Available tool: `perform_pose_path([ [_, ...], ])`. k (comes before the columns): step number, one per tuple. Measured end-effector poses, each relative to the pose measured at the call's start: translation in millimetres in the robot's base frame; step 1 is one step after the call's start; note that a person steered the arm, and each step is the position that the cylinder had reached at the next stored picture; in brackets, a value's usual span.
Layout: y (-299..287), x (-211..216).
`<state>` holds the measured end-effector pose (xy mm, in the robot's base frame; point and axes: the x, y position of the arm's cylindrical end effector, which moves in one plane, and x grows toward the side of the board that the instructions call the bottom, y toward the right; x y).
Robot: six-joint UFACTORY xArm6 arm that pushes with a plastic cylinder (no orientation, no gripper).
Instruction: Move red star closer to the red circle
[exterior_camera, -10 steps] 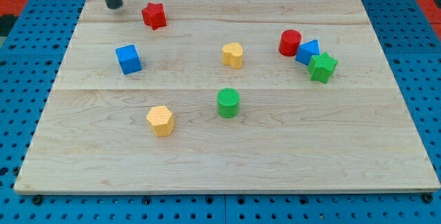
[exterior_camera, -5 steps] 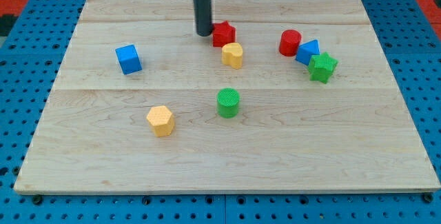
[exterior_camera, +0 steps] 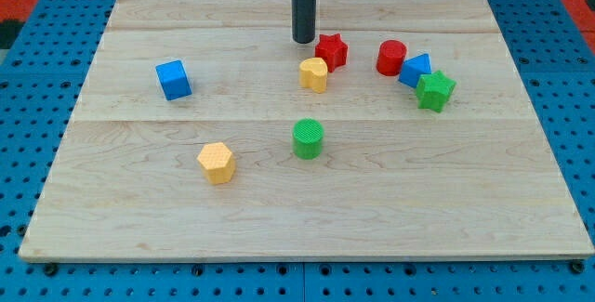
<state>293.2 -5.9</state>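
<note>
Presently, item one: red star point(exterior_camera: 331, 50), lying on the wooden worktop point(exterior_camera: 446, 190) toward the view's top, slightly right of centre, near the red circle point(exterior_camera: 391, 58) on its right but with a gap of bare wood between them. Yellow block point(exterior_camera: 314, 74), rounded, just below-left of the star, touching or nearly so. My tip point(exterior_camera: 304, 40), the end of the dark rod, stands just left of the star; contact cannot be told. Tool: a plain rod with no jaws, grasping nothing. Blue block point(exterior_camera: 416, 69) sits against the red circle's right; green star point(exterior_camera: 435, 90) just below-right of it. Green cylinder point(exterior_camera: 308, 139) at centre. Yellow hexagonal block point(exterior_camera: 216, 163) lower left. Blue cube point(exterior_camera: 173, 79) at left, well apart.
</note>
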Motion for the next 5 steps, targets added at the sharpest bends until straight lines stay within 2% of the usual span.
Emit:
perform_pose_path([
  [1, -51.2, 25.2],
  [2, -31.9, 34.6],
  [3, 16.8, 30.3],
  [5, 47.3, 24.6],
])
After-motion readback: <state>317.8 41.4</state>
